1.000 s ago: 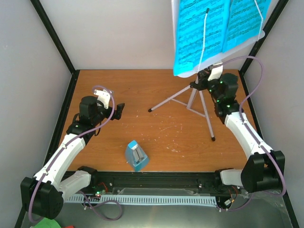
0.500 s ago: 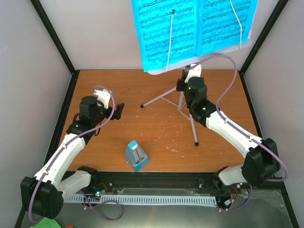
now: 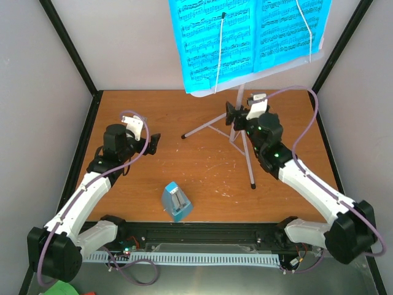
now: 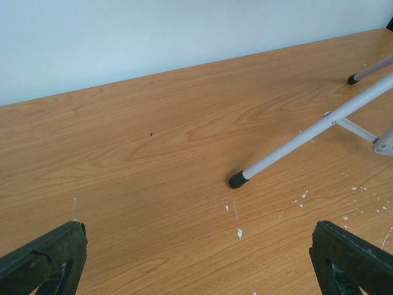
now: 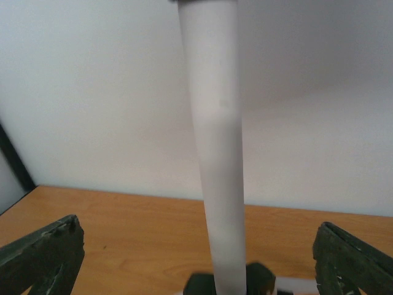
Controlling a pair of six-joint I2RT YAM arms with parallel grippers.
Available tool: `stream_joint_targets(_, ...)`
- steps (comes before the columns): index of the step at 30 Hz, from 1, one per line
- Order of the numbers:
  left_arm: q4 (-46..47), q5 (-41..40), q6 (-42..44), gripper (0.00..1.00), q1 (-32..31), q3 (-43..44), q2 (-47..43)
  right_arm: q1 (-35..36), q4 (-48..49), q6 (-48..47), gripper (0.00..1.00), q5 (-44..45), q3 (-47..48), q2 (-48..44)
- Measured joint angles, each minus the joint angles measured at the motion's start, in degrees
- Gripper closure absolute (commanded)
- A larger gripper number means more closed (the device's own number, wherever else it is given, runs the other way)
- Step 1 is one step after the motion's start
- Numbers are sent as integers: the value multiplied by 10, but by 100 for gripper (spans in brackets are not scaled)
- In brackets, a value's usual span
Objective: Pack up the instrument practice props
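One stand (image 3: 248,158), maybe two pages (image 3: 245,37), one metronome (image 3: 176,201)

Left tool (image 3: 153,142) spread wide; right tool (image 3: 233,115) spread likewise.

Blue pages (image 3: 245,37) on upright stand (image 5: 215,153); metronome (image 3: 176,201) apart

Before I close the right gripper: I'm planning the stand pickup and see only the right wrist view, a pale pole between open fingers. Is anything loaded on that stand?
Observer: Yes, bright-blue sheet-music pages lie open on the desk of the music stand, above the right gripper.
Operator: Where's the metronome?
Observer: The metronome stands on the table near the front edge, apart from the stand's legs.
Operator: And the left gripper?
Observer: The left gripper is open and empty, left of the stand.
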Motion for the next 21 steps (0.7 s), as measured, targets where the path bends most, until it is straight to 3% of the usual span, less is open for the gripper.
stream_joint_targets(5,0,0,0,1,0,0,2,-91,10,-9,0,-179,-89,-73)
stream_joint_targets(10,0,0,0,1,0,0,7,-213,33,-2,1,-379,-104,-73)
stream_joint_targets(15,0,0,0,1,0,0,8,-249,45,-10,4,-525,-47,-13)
stream_joint_targets(21,0,0,0,0,0,0,8,-250,71,-25,8,-618,15,50)
